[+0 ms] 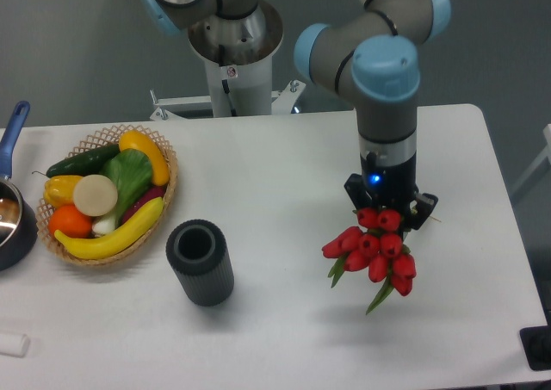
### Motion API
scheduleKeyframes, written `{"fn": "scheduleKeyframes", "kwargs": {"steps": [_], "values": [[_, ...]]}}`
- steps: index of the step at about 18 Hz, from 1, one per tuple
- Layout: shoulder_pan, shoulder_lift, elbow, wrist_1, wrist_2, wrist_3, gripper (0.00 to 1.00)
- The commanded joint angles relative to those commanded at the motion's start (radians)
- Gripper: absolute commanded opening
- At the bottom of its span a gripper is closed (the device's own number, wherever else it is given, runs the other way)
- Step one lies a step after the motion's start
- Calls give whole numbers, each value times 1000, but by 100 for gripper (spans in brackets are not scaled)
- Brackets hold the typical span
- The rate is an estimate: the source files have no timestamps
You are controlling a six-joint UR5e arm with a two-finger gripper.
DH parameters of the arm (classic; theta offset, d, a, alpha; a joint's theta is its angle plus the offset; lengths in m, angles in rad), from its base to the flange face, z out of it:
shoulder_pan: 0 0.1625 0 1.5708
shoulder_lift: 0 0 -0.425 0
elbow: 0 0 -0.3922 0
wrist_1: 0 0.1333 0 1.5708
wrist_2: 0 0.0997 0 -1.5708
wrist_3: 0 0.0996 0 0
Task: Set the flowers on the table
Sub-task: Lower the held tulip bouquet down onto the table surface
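Observation:
The flowers [373, 254] are a bunch of red tulips with green leaves. They hang from my gripper [389, 211] at the right side of the white table [275, 157]. The gripper points down and is shut on the bunch near its top. The blooms point toward the camera and down, and a green leaf tip sticks out below. The bunch is held well above the table. The stems are partly hidden behind the blooms and gripper.
A dark ribbed cylindrical vase [201, 262] stands upright left of the flowers. A wicker basket [164, 202] of fruit and vegetables sits at the left. A blue-handled pot [12, 209] is at the left edge. A small white object [12, 344] lies at the front left.

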Motion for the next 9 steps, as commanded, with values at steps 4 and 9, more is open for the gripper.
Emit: {"fn": "scheduleKeyframes", "kwargs": {"steps": [4, 9], "values": [[-23, -66, 12, 0, 62, 2, 45], [-37, -157, 23, 12, 57, -9, 45]]}}
